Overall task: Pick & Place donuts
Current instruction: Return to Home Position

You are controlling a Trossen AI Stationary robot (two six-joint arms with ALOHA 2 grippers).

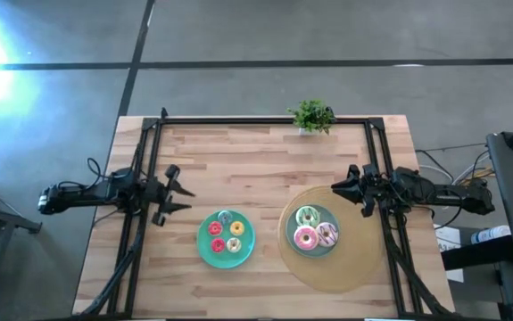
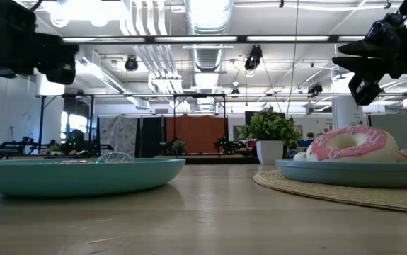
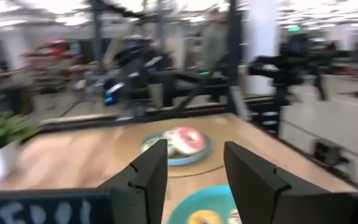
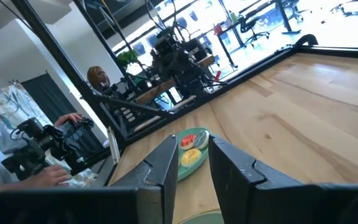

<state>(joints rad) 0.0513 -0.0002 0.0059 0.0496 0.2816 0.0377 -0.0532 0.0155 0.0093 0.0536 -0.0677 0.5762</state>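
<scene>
- 5 tiny donuts [image 1: 226, 234], 2 red, 1 yellow, 1 bluish and 1 white, lie together on a teal plate [image 1: 206, 252] near the middle of the table [image 1: 256, 160].
- 3 larger donuts [image 1: 314, 229], iced pink, green and white-purple, sit on a second plate [image 1: 315, 253] on a round woven mat [image 1: 327, 272].
- Left gripper [image 1: 185, 198] hovers by the table's left rail, fingers apart, holding nothing.
- Right gripper [image 1: 343, 189] hovers by the right rail, fingers apart, also empty.
- The donuts look light, rigid and smooth; pinching 1 side of a ring through its hole seems safest.
</scene>
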